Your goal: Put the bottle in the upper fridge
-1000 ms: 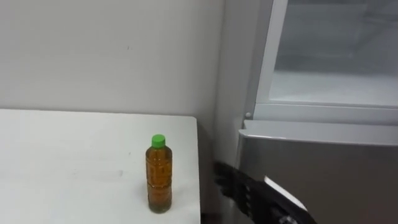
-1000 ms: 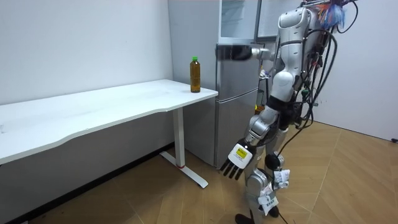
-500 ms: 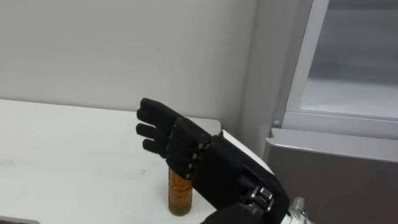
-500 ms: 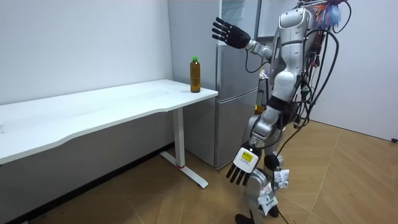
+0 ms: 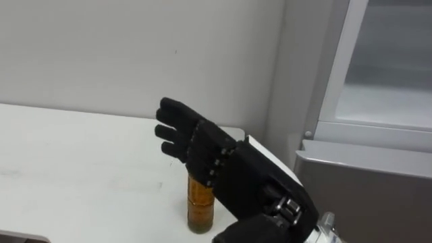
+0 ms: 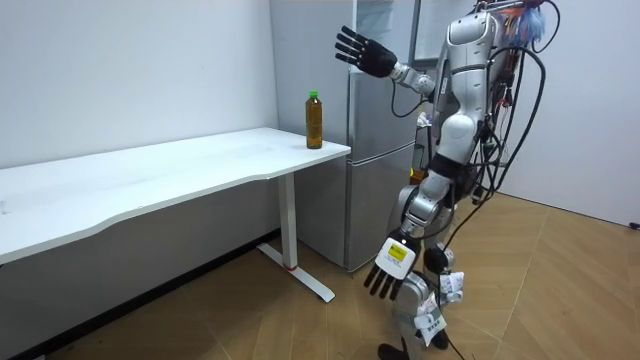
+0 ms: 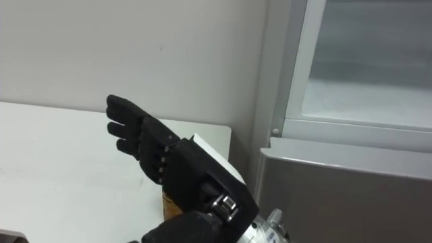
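The right robot hand (image 5: 202, 152) is raised over the white counter (image 5: 81, 169) with its fingers straight and spread, holding nothing; in the eye views it covers the upper part of the bottle (image 5: 200, 209). The bottle stands upright near the counter's corner, close to the fridge (image 5: 364, 189), and the room view shows the hand above it and apart; the left robot hand (image 6: 390, 268) hangs low by the legs, fingers relaxed.
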Tool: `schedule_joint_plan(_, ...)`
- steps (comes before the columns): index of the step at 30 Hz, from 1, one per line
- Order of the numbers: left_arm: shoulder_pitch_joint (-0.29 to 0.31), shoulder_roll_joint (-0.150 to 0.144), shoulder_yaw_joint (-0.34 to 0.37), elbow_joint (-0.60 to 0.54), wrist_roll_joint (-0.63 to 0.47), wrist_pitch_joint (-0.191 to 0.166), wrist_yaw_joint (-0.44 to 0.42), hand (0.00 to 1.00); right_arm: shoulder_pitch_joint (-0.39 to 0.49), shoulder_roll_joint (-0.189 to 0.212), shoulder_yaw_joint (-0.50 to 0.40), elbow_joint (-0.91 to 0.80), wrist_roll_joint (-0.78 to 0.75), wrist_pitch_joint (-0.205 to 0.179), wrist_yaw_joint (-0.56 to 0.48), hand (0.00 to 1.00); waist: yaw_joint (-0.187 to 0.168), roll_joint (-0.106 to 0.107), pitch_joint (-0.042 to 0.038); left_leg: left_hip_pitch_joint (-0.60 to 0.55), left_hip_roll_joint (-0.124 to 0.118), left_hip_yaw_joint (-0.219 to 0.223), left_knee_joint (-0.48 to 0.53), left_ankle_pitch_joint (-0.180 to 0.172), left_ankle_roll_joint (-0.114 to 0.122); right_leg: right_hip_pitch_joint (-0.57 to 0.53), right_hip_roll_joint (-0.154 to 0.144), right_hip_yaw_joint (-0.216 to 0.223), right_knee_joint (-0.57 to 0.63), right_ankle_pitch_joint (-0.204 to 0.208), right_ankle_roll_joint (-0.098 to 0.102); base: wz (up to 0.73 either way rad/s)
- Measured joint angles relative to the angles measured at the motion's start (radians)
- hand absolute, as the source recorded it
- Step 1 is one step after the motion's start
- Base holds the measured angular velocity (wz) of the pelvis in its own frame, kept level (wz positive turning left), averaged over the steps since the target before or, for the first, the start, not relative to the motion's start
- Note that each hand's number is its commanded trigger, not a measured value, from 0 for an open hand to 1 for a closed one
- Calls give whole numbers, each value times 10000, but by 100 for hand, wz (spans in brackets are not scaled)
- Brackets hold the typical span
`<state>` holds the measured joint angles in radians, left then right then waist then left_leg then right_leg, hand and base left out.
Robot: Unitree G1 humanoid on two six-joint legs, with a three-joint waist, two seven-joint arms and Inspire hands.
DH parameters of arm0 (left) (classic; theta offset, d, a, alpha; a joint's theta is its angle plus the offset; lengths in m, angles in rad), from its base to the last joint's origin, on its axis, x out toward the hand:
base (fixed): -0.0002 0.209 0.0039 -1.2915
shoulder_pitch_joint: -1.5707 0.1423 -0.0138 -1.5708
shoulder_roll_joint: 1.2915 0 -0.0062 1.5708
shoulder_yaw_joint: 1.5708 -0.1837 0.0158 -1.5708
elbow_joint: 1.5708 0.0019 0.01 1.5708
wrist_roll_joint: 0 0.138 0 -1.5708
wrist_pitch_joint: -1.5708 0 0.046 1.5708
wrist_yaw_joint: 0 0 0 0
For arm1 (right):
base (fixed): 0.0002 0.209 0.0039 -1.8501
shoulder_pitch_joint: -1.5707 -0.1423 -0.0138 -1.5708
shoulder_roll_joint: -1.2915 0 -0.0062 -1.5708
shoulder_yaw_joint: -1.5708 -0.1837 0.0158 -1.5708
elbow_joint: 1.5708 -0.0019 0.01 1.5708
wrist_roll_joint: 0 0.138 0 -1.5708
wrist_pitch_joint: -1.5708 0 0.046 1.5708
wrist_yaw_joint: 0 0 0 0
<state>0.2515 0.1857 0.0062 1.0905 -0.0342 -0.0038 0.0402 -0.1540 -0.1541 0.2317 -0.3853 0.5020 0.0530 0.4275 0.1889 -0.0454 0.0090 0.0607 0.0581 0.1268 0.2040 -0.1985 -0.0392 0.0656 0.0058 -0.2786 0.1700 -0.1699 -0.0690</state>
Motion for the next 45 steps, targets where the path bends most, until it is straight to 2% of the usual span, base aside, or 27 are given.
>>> schedule_joint_plan(9, 115, -17, 102, 27, 348, 3, 93, 0, -19, -50, -242, 15, -464, -129, -1400, 0, -68, -17, -12, 17, -53, -76, -2, -51, 81, 129, -70, -207, 2, -10, 66, 5)
schedule_joint_plan(14, 137, -166, 392, 20, 1089, 172, 60, 0, -399, -108, -972, 237, -854, -181, -2462, 0, -149, -8, -9, 10, -105, -243, -3, -49, 85, 268, -89, -369, -168, -52, 113, 11)
schedule_joint_plan(20, 156, -220, 522, 23, 1178, 480, -137, 0, -806, -122, -1222, 690, -987, -441, -3420, 0, -170, -4, -8, 12, -162, -438, -3, -47, 88, 355, -133, -573, -196, -87, 151, 10)
schedule_joint_plan(22, 136, -220, 523, 21, 1271, 483, -164, 0, -1004, -179, -1275, 1039, -994, -448, -3662, 0, -166, -6, -9, 10, -181, -478, -6, -46, 89, 375, -155, -656, -198, -99, 169, 11)
schedule_joint_plan(27, 150, -218, 521, 20, 1271, 559, -231, 0, -1056, -282, -1277, 1433, -1122, -455, -4238, 0, -157, -45, -31, 8, -218, -584, -13, -44, 93, 398, -189, -809, -199, -114, 195, 8)
schedule_joint_plan(29, 145, -217, 519, 11, 1272, 636, -224, 0, -1057, -442, -1272, 1452, -1151, -456, -4479, 0, -146, -52, -34, 0, -233, -627, -17, -41, 98, 418, -196, -826, -199, -122, 206, 6)
schedule_joint_plan(37, 131, -217, 495, -21, 1395, 700, -209, 0, -1256, -454, -1238, 2062, -1146, -607, -5243, 0, -111, -55, -7, 56, -298, -763, 1, -24, 126, 553, -248, -923, -202, -172, 251, 5)
schedule_joint_plan(40, 85, -217, 477, -207, 1487, 820, -210, 0, -1631, -454, -960, 2629, -1157, -725, -5469, 0, -116, -80, -3, 75, -301, -761, 6, -22, 129, 564, -253, -911, -174, -176, 254, 0)
schedule_joint_plan(45, -68, -215, 475, -320, 1563, 903, -211, 0, -1893, -449, -468, 3613, -1602, -732, -5625, 0, 92, -84, 3, 34, -301, -761, 9, -17, 139, 540, -254, -911, -174, -177, 254, 0)
